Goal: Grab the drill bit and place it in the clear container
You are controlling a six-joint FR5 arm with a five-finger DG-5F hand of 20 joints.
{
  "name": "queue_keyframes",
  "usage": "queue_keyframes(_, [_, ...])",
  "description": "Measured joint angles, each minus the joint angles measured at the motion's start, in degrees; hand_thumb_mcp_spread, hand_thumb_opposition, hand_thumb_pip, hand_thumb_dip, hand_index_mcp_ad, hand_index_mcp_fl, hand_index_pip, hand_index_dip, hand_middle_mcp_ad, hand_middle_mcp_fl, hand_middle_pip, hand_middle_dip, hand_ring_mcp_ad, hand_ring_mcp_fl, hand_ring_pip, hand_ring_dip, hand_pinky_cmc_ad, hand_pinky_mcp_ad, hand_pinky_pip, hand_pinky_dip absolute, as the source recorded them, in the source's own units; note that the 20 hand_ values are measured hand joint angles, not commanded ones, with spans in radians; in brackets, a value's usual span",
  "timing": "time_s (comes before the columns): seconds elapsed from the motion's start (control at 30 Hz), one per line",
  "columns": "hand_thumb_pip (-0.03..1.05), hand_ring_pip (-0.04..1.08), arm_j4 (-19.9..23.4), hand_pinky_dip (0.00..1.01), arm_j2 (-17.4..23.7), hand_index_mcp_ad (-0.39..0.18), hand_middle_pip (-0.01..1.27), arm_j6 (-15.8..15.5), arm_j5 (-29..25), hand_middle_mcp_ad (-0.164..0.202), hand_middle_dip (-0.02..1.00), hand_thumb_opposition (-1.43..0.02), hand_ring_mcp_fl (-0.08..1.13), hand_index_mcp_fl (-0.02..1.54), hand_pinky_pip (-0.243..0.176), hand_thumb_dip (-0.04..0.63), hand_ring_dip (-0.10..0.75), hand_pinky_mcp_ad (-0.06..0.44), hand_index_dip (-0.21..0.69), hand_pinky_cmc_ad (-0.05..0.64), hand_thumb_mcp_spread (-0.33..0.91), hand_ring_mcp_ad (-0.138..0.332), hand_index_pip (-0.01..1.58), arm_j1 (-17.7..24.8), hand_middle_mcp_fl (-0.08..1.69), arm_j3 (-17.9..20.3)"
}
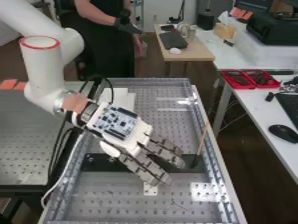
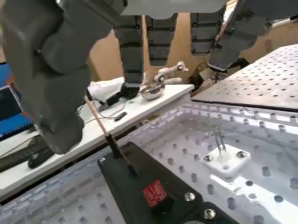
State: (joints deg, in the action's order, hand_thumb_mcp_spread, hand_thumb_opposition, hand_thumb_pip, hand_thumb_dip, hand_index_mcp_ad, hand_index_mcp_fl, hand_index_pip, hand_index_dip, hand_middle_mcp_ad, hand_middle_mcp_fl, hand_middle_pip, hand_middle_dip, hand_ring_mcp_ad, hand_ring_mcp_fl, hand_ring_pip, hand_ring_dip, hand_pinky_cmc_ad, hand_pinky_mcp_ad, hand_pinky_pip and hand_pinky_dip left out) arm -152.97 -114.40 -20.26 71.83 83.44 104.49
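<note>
**Drill bit [image 2: 221,142] upright in a white block [image 2: 228,160], robot hand [image 1: 140,135] open nearby**

What is taken for the drill bit is seen in the wrist view as a slender, dark pin within a small cluster of similar pins; which of them is meant cannot be told. Tips and any fluting are too fine to be made out. The white block, fastened by a screw at either side, is set on the perforated bench [image 1: 113,202], beside a long black plate [image 2: 143,162].

The pin's long axis is held roughly upright, with a slight lean. Its lower end is set in the block and its upper end is pointed away from the bench; the tops are spread slightly apart.

In the high view, the block is placed just beyond the fingertips, toward the bench's near end. The fingers are extended, nearly straight and slightly spread, with nothing pinched between them. A long rod [image 2: 98,116], tan above and dark below, is leaned over the black plate.
</note>
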Motion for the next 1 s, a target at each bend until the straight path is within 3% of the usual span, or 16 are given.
queue_keyframes(0.1, [0.62, 0.06, 0.87, 0.26, -1.17, -0.038, 0.15, 0.8, -0.69, 0.045, 0.08, -0.83, -0.01, 0.07, -0.108, 0.19, -0.051, 0.148, 0.091, 0.346, 0.3, 0.213, 0.72, -0.12, 0.01, -1.06])
queue_keyframes(0.37, [0.62, 0.06, 1.92, 0.25, -3.36, -0.059, 0.14, 1.61, -1.06, 0.028, 0.08, -0.85, -0.01, 0.21, -0.108, 0.239, -0.051, 0.148, 0.086, 0.346, 0.33, 0.213, 1.0, -0.39, 0.01, -3.29])
queue_keyframes(0.6, [0.62, 0.06, 2.17, 0.22, -5.07, -0.075, 0.14, 1.93, -0.88, 0.026, 0.09, -0.86, -0.01, 0.36, -0.108, 0.236, -0.051, 0.148, 0.038, 0.346, 0.33, 0.213, 1.09, -0.16, 0.01, -5.01])
queue_keyframes(1.0, [0.62, 0.06, 1.51, 0.19, -7.29, -0.093, 0.14, 2.3, -0.61, 0.019, 0.09, -0.87, -0.01, 0.43, -0.108, 0.236, -0.051, 0.14, 0.019, 0.346, 0.37, 0.206, 1.11, -0.02, 0.04, -7.29])
